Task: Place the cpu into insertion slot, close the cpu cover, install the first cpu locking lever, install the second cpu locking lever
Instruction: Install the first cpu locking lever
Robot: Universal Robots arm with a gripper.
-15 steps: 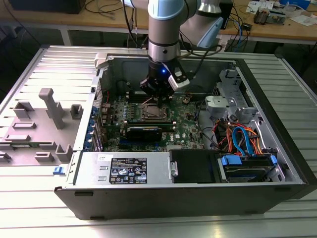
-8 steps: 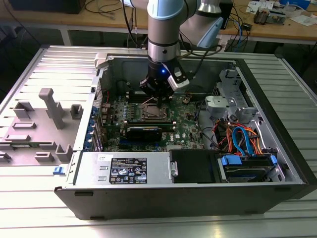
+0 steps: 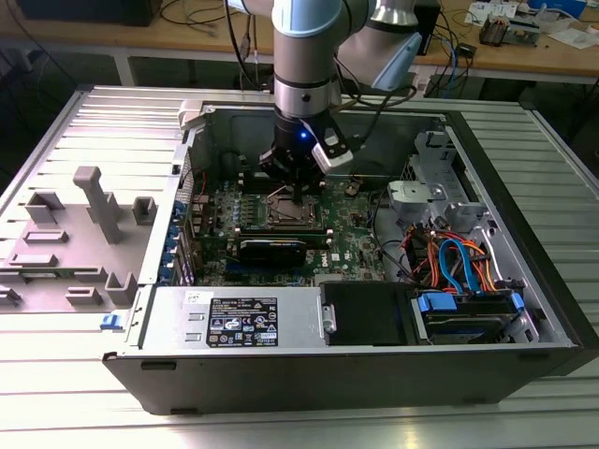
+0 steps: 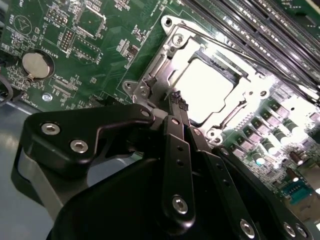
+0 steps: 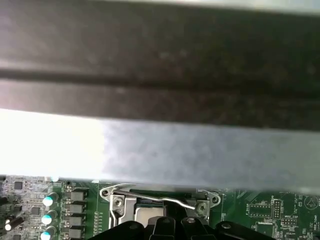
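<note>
Inside the open computer case point(image 3: 524, 281), the insertion slot point(image 3: 285, 210) lies on the green motherboard. The cpu point(image 4: 207, 90) rests in it, its silver top glaring bright. The cpu cover point(image 4: 162, 67) lies flat around the chip. A thin wire locking lever point(image 4: 235, 52) runs along the socket's side by the memory slots, and in the first wrist view a lever point(image 5: 160, 199) crosses the socket's edge. My gripper point(image 4: 179, 102) is shut, its black fingertips down at the edge of the cover near a corner. The exterior view has the gripper point(image 3: 298, 195) directly over the socket.
Long black memory slots point(image 4: 260, 25) border the socket. A coin battery point(image 4: 36, 65) sits further off. A black graphics card point(image 3: 271, 248), the power supply point(image 3: 239, 318) and a drive bay with blue cables point(image 3: 468, 299) crowd the case. The case wall point(image 5: 160, 75) looms close. Grey fixtures point(image 3: 94, 206) stand outside.
</note>
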